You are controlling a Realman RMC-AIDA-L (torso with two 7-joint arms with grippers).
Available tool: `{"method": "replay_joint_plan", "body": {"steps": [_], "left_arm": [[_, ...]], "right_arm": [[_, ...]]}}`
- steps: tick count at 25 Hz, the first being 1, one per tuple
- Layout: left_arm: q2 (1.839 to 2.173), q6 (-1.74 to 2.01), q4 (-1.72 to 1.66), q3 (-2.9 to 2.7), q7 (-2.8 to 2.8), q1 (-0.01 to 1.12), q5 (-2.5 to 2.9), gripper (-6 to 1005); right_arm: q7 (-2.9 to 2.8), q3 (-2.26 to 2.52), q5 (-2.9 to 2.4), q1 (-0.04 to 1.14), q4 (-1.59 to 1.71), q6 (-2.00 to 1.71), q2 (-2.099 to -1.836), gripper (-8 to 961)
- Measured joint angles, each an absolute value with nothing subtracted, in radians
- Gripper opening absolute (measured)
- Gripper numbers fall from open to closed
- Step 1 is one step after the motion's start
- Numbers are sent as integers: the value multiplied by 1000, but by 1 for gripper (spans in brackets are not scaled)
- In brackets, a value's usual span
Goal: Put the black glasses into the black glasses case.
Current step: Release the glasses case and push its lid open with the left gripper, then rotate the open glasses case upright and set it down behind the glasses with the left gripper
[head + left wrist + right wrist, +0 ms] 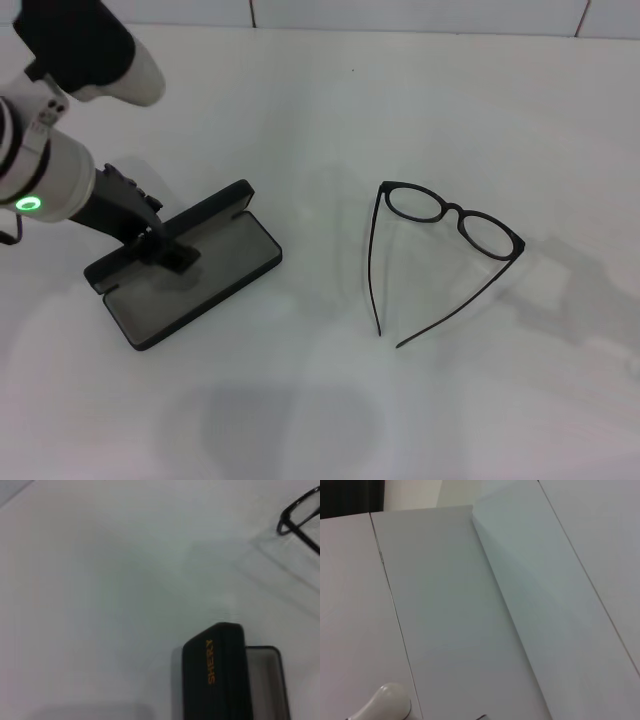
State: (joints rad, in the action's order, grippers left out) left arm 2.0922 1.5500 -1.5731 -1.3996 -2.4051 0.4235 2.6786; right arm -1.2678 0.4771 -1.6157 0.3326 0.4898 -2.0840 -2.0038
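Observation:
The black glasses (453, 210) lie unfolded on the white table right of centre, lenses far, temple arms pointing toward me. A corner of them shows in the left wrist view (295, 522). The black glasses case (200, 280) lies open at the left, grey lining up, its lid (205, 210) raised along the far side. The left wrist view shows the lid's outside with orange lettering (214, 675). My left gripper (165, 245) reaches over the lid's edge and straddles it near the middle. My right gripper is out of view.
The white table (330, 410) lies under everything. A tiled wall edge runs along the back (400, 15). The right wrist view shows white wall panels (470, 605), a rounded white part (382, 702) low in its picture and a dark area at the top left.

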Motion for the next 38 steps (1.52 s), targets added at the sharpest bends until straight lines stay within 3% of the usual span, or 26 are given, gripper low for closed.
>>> {"method": "replay_joint_plan", "body": {"steps": [10,15,21,27,38], "left_arm": [[2091,1514,-1500,-1424,-2426,461,2702,635],[2093,1513,-1500,-1437,-2429,464,2697,392],[2093,1513,-1517,-1451,-2429,459,2695,242],[2092,1482,-1602,-1460,-2424,457,2698,195],[2092,975,-1553,-1754,-2280,498,2767,199]], "right_arm": [[-1236,474,-1618,316,453,-2071,-1997,873],[-1234,474,-1618,312,452,-2070,-1998,873],[-1234,474,-1618,308,451,-2069,-2001,873],[-1223,476,-1620,299,451,-2078,-1998,873],[-1169,743,-1684,293,479,-2151,-1955,873]]}}
